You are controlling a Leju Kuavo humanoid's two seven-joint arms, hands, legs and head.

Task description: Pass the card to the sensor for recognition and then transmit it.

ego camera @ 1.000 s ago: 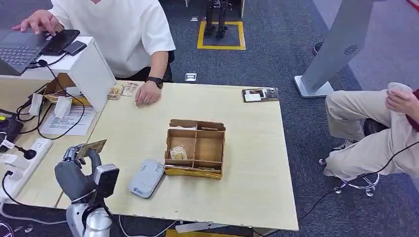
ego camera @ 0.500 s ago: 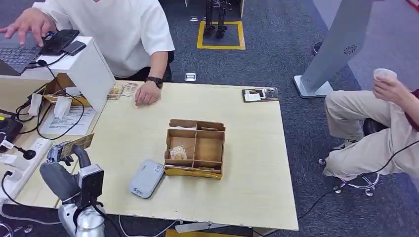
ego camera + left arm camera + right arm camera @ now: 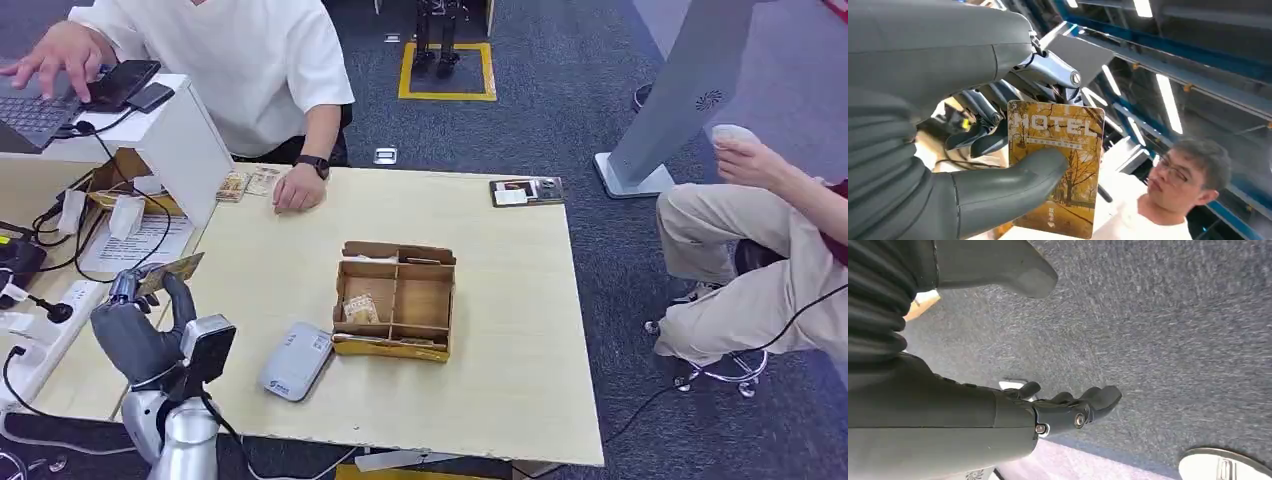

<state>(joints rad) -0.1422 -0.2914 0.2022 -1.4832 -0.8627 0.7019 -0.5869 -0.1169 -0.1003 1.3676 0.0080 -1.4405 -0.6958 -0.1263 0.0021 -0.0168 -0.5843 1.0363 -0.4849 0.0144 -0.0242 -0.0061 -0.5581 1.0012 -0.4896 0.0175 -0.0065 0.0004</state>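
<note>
The card (image 3: 170, 271) is pinched between thumb and fingers of the left hand (image 3: 140, 325), held up over the desk's (image 3: 500, 330) near left corner. Against half a second ago, the hand is seen shifted slightly back toward the desk and raised a little, after having drifted outward. The sensor (image 3: 296, 361), grey and flat, lies on the desk to the right, well apart from the card; no pass over it is judged made yet. The right hand (image 3: 1068, 407) hangs over the floor, fingers open, nothing held.
</note>
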